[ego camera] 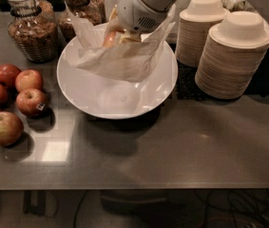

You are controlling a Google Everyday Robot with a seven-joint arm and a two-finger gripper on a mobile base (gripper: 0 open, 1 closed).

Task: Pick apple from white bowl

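Note:
The white bowl (pixel 124 103) sits on the grey counter, left of centre. My gripper (pixel 120 35) hangs over the bowl's far side, below the white wrist housing. It is shut on the pale yellow-orange apple (pixel 109 38), which is raised above the bowl's floor. The crumpled white paper liner (pixel 124 58) is caught up with the apple. It hangs lifted off the bowl and hides most of the fingers and the lower part of the apple.
Several darker red apples (pixel 29 101) lie on the counter to the left. Two glass jars (pixel 32 25) stand behind the bowl at the left. Two stacks of beige disposable bowls (pixel 231 56) stand to the right. The counter's front edge (pixel 134 186) runs along the bottom.

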